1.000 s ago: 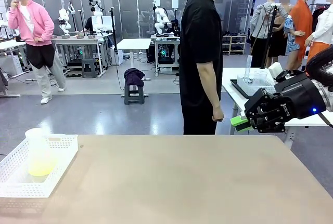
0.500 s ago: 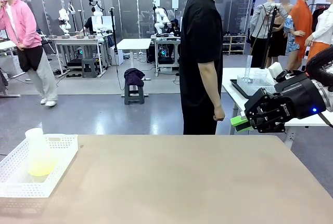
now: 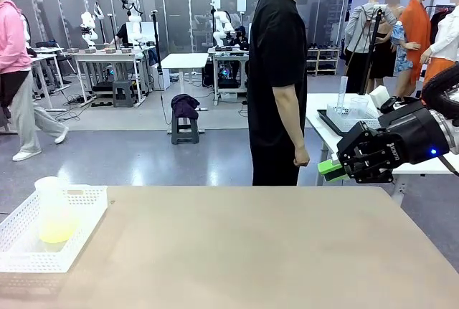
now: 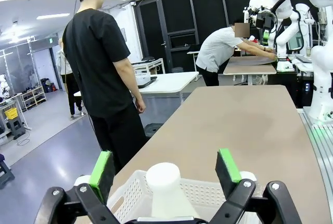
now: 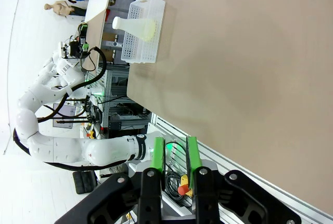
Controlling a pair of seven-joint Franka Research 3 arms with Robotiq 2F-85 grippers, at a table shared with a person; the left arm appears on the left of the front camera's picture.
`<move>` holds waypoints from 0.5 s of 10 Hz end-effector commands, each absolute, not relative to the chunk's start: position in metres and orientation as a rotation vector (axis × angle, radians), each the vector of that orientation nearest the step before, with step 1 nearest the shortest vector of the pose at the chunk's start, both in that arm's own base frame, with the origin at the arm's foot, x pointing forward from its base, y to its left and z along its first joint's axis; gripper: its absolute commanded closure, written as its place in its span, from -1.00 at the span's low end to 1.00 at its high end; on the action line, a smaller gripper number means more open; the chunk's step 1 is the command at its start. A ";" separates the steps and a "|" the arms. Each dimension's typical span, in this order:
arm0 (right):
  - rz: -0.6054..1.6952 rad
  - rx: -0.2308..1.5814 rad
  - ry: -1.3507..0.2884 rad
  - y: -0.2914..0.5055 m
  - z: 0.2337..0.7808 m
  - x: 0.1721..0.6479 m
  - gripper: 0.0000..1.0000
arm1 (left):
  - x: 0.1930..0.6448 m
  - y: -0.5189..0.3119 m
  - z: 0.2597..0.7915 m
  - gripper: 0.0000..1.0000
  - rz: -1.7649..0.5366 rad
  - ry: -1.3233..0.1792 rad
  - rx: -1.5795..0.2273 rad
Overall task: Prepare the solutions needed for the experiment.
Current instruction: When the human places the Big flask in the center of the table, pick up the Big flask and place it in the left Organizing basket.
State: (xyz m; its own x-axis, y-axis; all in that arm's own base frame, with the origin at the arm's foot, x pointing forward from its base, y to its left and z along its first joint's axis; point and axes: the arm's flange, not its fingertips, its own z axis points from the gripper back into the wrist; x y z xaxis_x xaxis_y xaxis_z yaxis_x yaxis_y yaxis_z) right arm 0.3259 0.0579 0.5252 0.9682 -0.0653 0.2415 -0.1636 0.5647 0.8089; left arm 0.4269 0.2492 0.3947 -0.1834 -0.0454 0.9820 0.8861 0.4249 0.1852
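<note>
The solutions show as pale yellow liquid [image 3: 56,230] in the bottom of a see-through conical flask [image 3: 51,208], which stands upright in a white mesh basket [image 3: 86,201] at the table's left edge. In the left wrist view my left gripper [image 4: 164,168] is open, and the flask's white neck [image 4: 164,185] rises between its green pads without touching them. My right gripper [image 3: 331,168] hovers off the table's far right corner. Its green fingers [image 5: 157,154] stand close together with only a narrow gap and nothing between them. The right wrist view shows the flask [image 5: 136,26] far off in the basket [image 5: 152,42].
A person in black [image 3: 276,79] stands at the far side of the table with arms hanging. The tan tabletop [image 3: 251,252] stretches bare between the basket and my right gripper. A second white table with a tray [image 3: 348,119] stands behind my right gripper.
A passer-by in pink in the background has walked off to the left. Grippers, flask and the person in black have not moved.
</note>
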 end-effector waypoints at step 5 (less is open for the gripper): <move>0.073 0.987 -0.271 0.058 0.525 0.327 0.54 | 0.415 0.237 0.446 -1.00 -1.053 -1.507 -0.785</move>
